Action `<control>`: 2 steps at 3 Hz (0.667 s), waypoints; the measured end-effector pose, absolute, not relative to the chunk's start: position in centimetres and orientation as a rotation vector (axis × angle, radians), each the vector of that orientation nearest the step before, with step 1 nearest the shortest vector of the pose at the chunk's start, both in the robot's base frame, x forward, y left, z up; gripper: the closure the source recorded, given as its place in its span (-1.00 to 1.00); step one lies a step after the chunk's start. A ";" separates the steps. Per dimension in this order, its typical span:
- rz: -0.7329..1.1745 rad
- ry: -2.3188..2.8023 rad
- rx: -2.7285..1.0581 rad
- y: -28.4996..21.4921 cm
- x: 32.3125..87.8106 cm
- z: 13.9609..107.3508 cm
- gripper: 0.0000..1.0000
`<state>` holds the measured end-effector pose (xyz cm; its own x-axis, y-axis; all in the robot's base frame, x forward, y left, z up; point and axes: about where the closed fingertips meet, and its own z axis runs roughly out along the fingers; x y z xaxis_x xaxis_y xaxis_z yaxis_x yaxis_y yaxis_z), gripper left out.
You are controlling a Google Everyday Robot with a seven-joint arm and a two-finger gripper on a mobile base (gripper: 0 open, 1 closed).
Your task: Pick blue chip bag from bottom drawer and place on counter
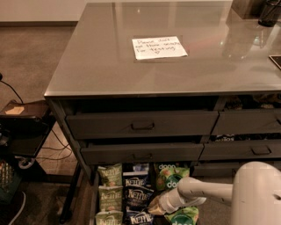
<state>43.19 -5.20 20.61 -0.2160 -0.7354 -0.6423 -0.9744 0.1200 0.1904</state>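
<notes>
The bottom drawer [93,203] is pulled out below the counter and holds three columns of bags. Dark navy blue chip bags [138,195] with white Kettle logos fill the middle column. My gripper [154,205] reaches in from the lower right on a white arm [206,192]. Its tan tip sits low over the drawer at the right edge of the blue column, against a blue bag. The glossy grey counter [109,66] above carries a white handwritten note [159,47].
Light green bags [109,176] fill the left column and green dang bags [170,175] the right. Two rows of closed drawers [140,125] sit above. A low black stand [24,127] with cables stands at the left. Dark items [268,12] sit at the counter's far right.
</notes>
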 end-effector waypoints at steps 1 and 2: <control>0.817 1.931 -1.650 -5.3 43.2 25.3 1.00; 0.872 1.843 -1.568 -6.0 44.2 30.0 1.00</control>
<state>44.18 -6.04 29.99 -0.1577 -0.6219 -0.7671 -0.9875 0.1038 0.1188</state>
